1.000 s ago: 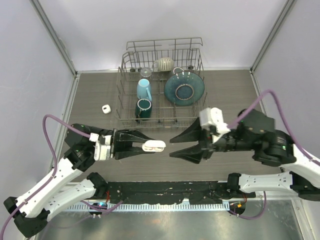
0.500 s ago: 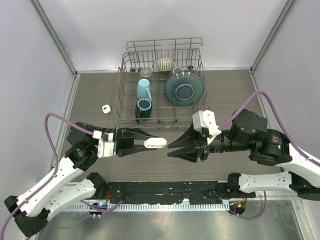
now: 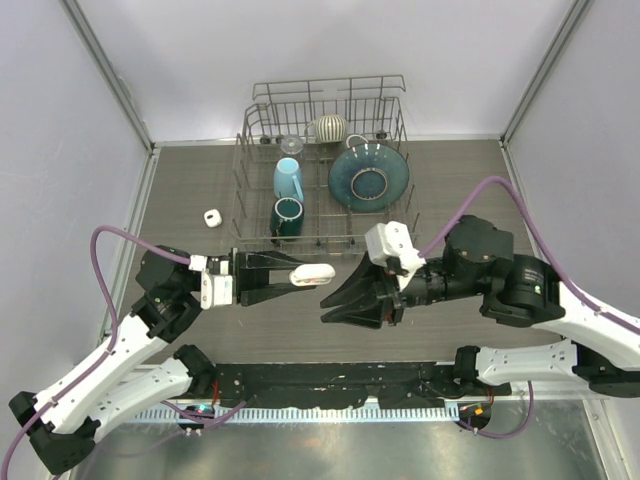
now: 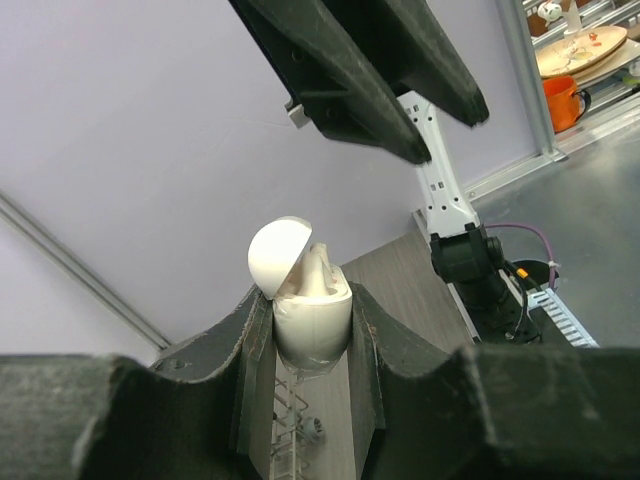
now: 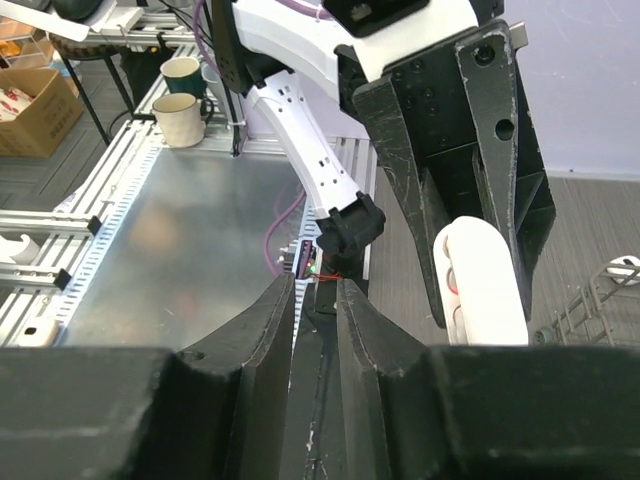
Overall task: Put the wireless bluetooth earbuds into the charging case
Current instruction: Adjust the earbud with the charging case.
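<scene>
One small white piece (image 3: 212, 218) on the table (image 3: 180, 190) at the far left, just beside the left wall of the dish rack (image 3: 322, 100); too small to say what it is. Nearer and a little to the right, the left gripper (image 3: 300, 277), clamped tight on the charging case (image 3: 313, 273) and pointing to the right. Case held clear above the table, pinched by its body between both fingers, with its rounded lid (image 4: 279, 252) swung open to one side. Inside the opening, one of the wireless bluetooth earbuds (image 4: 318, 264), white, with the stem sticking out; cannot tell from these views whether a second one sits next to it. Farther back, behind both grippers, the wire rack with a light blue cup (image 3: 288, 178) and a dark green mug (image 3: 287, 216) in its left part, a striped round vessel (image 3: 330, 127) at the far side and a large teal plate (image 3: 369, 176) leaning in the right part. Then the right gripper (image 3: 324, 306), just to the right of the case and slightly nearer, pointing left toward it, close but not touching. Jaws only a narrow gap apart, with nothing between them. Seen from the right wrist, case off to one side of the gripper's own fingers, not in the gap.
</scene>
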`<action>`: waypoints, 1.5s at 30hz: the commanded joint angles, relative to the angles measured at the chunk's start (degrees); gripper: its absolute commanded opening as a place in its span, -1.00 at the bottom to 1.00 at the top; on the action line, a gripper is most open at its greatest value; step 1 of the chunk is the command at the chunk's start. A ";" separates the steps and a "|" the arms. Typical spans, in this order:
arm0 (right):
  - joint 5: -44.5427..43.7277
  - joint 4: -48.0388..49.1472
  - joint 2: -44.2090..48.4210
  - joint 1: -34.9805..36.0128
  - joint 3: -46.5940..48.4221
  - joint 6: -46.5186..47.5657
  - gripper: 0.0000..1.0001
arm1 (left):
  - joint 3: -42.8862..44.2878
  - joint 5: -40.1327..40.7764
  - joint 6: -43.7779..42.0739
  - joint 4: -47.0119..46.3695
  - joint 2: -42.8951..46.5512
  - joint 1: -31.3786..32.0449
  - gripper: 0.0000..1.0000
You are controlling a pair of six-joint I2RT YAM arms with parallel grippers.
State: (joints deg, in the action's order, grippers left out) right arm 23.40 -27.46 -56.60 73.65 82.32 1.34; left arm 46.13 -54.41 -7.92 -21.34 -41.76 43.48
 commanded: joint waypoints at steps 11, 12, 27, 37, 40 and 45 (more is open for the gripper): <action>-16.09 5.57 -1.94 -0.08 -0.23 3.05 -0.43 | 0.10 0.10 1.42 -1.95 0.54 0.20 -1.00; -16.54 6.01 -1.68 -0.08 -0.67 3.14 -0.43 | 0.10 0.10 1.42 -1.95 0.45 0.20 -1.00; -19.00 6.63 -3.34 -0.08 -1.46 5.16 -0.40 | 0.28 0.45 6.25 -4.93 -0.08 0.20 -1.00; -21.90 6.90 -4.13 0.01 -1.46 8.41 -0.37 | 0.80 -1.40 7.66 -4.85 -1.22 0.20 -1.00; -22.08 7.68 -3.87 0.01 -1.81 9.64 -0.36 | 0.98 -1.92 9.15 -4.67 -1.57 0.20 -1.00; -23.13 9.79 -3.96 0.01 -3.14 11.31 -0.32 | 1.42 -2.36 9.77 -4.67 -2.27 0.20 -1.00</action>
State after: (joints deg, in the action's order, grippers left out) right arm 4.73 -23.64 -59.22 73.91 80.20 9.45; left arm 46.06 -52.60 -0.10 -23.42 -43.46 42.78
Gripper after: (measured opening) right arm 0.331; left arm 0.322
